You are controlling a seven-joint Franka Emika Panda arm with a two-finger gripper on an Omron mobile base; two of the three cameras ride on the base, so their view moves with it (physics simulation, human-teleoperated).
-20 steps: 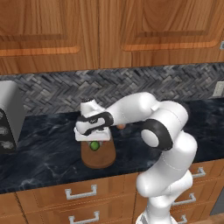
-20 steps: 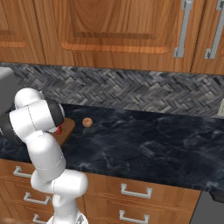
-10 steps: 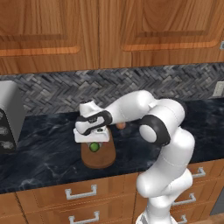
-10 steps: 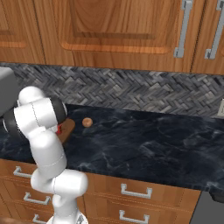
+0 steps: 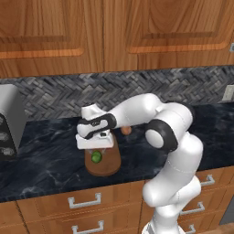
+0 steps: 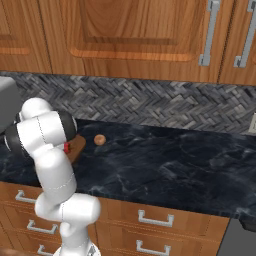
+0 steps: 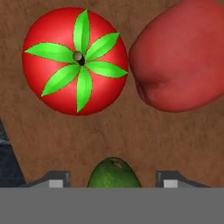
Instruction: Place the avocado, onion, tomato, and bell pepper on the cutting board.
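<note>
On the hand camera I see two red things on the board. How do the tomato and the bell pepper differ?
The tomato is a bright red, round ball; the bell pepper is a duller, deeper red and lumpier. The tomato has a green leafy star with a stem at its centre; the bell pepper shows no green, just a dimple in its skin. The tomato shows whole; the bell pepper runs past the picture's edge. Both rest on the cutting board, close together.

avocado (image 7: pixel 113 173), tomato (image 7: pixel 75 61) on cutting board (image 7: pixel 122 131)
</note>
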